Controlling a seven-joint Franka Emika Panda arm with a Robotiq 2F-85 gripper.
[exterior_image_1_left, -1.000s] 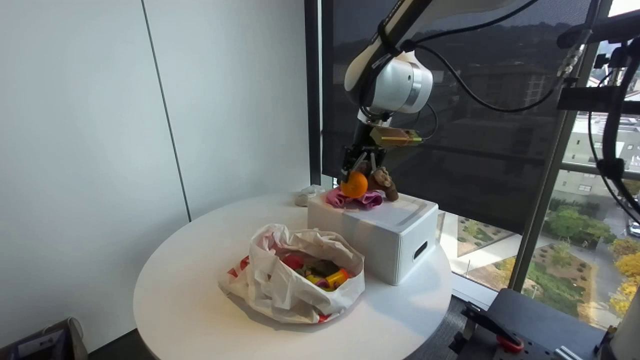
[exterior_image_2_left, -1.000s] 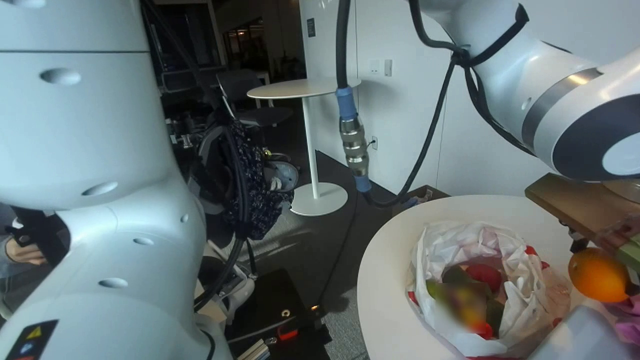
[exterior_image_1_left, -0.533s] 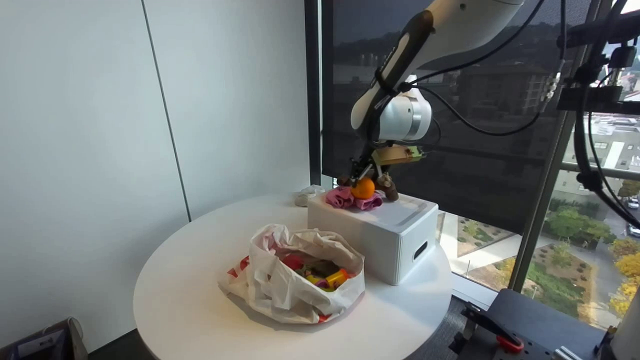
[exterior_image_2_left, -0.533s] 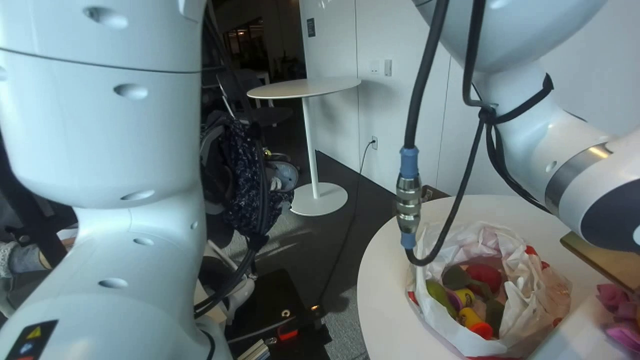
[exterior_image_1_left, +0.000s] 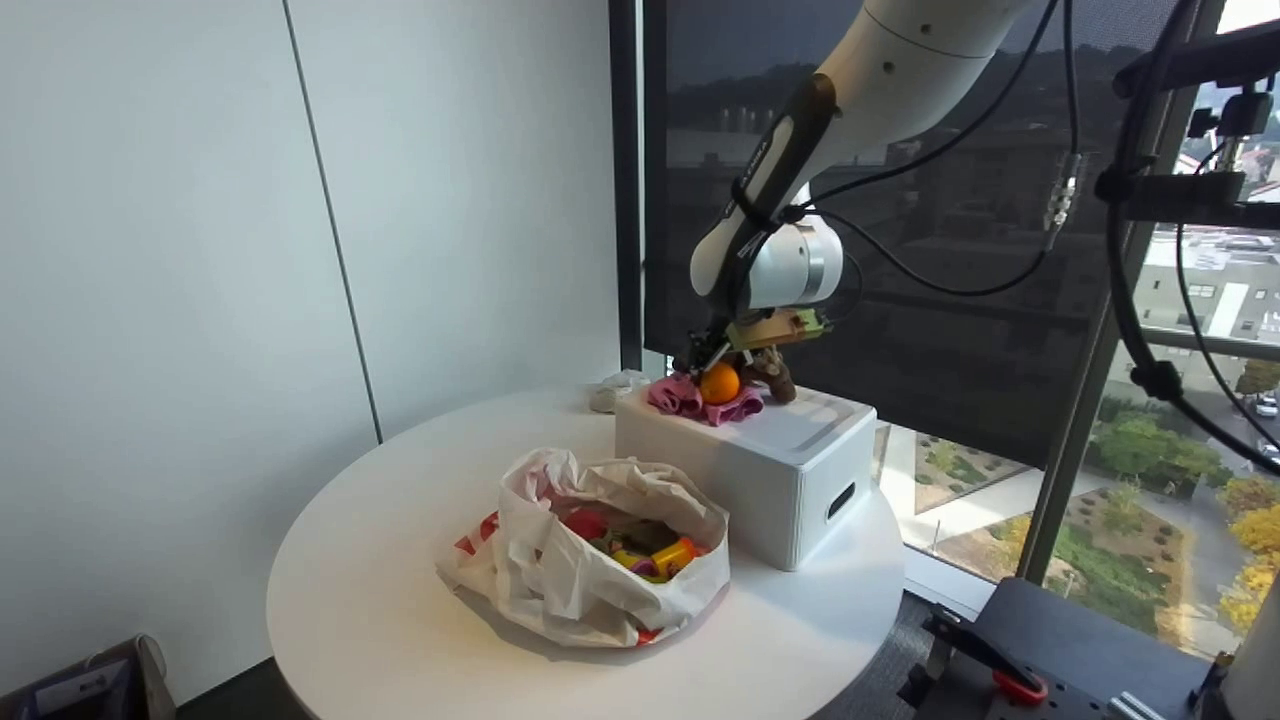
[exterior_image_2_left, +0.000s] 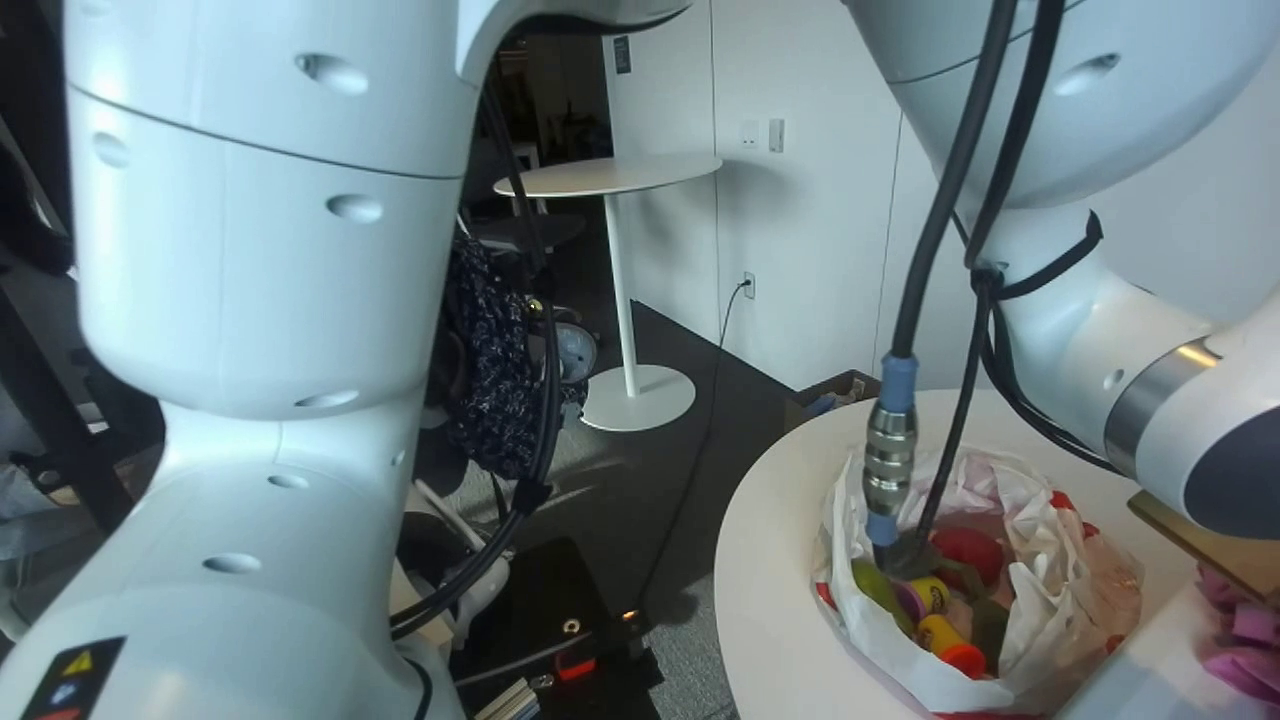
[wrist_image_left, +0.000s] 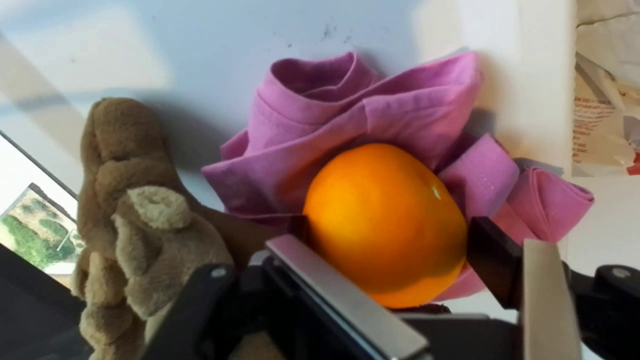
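Note:
My gripper (wrist_image_left: 388, 232) has its two fingers against opposite sides of an orange (wrist_image_left: 382, 220). In an exterior view the gripper (exterior_image_1_left: 718, 358) points down over the white box, and the orange (exterior_image_1_left: 719, 383) sits low against a crumpled pink cloth (exterior_image_1_left: 740, 408). I cannot tell whether the orange rests its weight on it. The cloth (wrist_image_left: 320, 115) lies behind and around the orange in the wrist view. A brown plush toy (wrist_image_left: 165, 240) lies beside the left finger; it also shows in an exterior view (exterior_image_1_left: 774, 374). The gripper and orange are out of sight in the remaining exterior view.
The white box (exterior_image_1_left: 720, 480) stands on a round white table (exterior_image_1_left: 370, 570). A white plastic bag (exterior_image_1_left: 570, 580) holding several colourful items stands in front of it; the bag also shows in an exterior view (exterior_image_2_left: 1060, 580). A wall and a window flank the table.
The arm has come down, and the orange has moved down with the gripper, from above the cloth to against it. The arm's cable has swung.

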